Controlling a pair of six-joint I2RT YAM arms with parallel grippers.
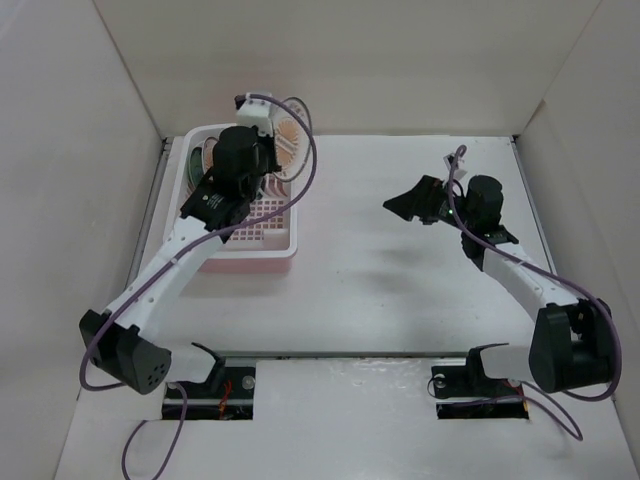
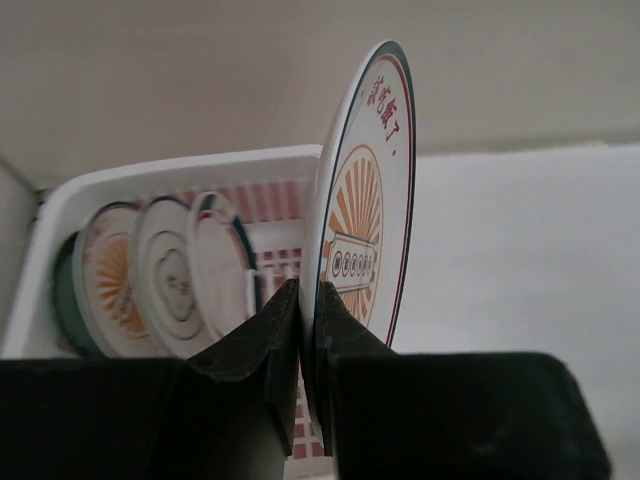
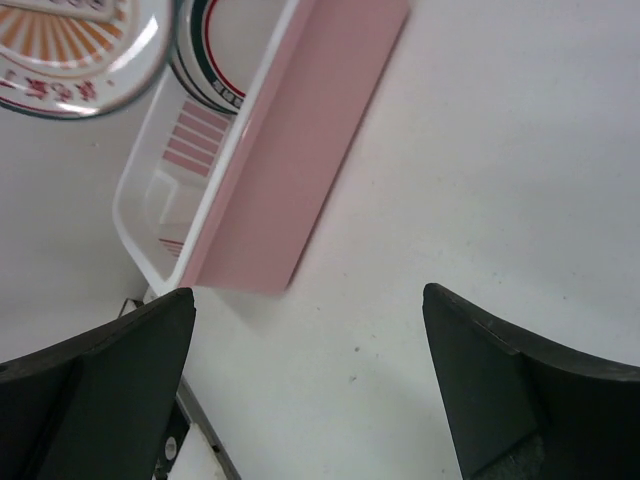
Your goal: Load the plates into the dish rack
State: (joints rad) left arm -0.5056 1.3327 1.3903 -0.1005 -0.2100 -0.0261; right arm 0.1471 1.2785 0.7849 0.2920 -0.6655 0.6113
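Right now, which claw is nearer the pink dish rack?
Left. The left claw is over the dish rack, shut on an upright sunburst plate. The right claw hangs open over the table, well off the rack's right side.

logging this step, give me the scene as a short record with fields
left end effector: shut on sunburst plate, pinching its edge, plate upright
plate position: held over the rack, not yet in a slot
rack contents: at least three plates standing at one end
right end effector: open, empty, over the table
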